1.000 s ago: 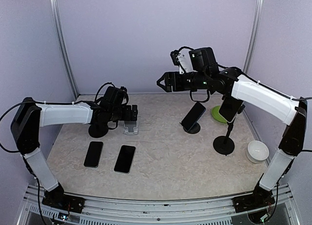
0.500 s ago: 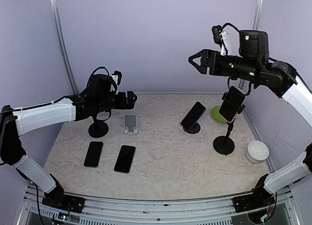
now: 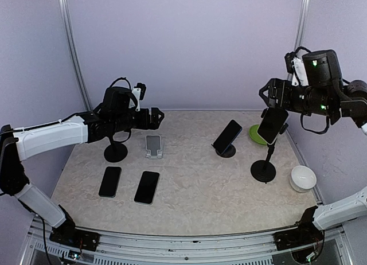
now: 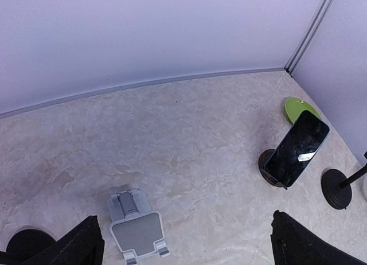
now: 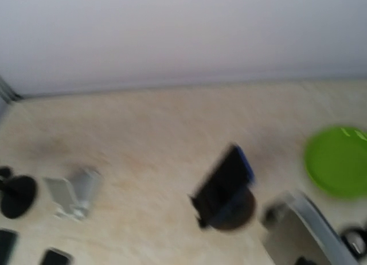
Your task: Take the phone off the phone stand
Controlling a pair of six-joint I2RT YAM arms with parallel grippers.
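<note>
- Phones sit on two holders at the right of the table (image 3: 195, 187). One leaning phone (image 3: 228, 134) is propped on a low round stand (image 3: 227, 152), screen dark, tilted back.
- A raised phone (image 3: 272, 125) is clipped at the top of a tall stand (image 3: 264, 171) with a thin pole and a round foot, to the right of the leaning one and nearer the arms.
- The left gripper (image 3: 156, 117) hangs in the air over the far left of the table. Its wrist camera shows its two fingers (image 4: 80, 245) spread wide with nothing between them.
- Below it sit an empty grey folding stand (image 3: 153, 145) and, to its left, a black disc base (image 3: 116, 153).
- The right gripper (image 3: 265, 96) is high on the right, near the upper end of the raised phone. From above its prongs look parted and empty; I cannot tell if they touch the phone.
- The right wrist picture is blurred, though the leaning phone shows near its middle.
- Two flat phones (image 3: 110, 180) lie side by side on the near left, well apart from both grippers.
- A green plate (image 3: 254, 134) lies behind the tall stand, and a white bowl (image 3: 303, 178) stands to its right.
</note>
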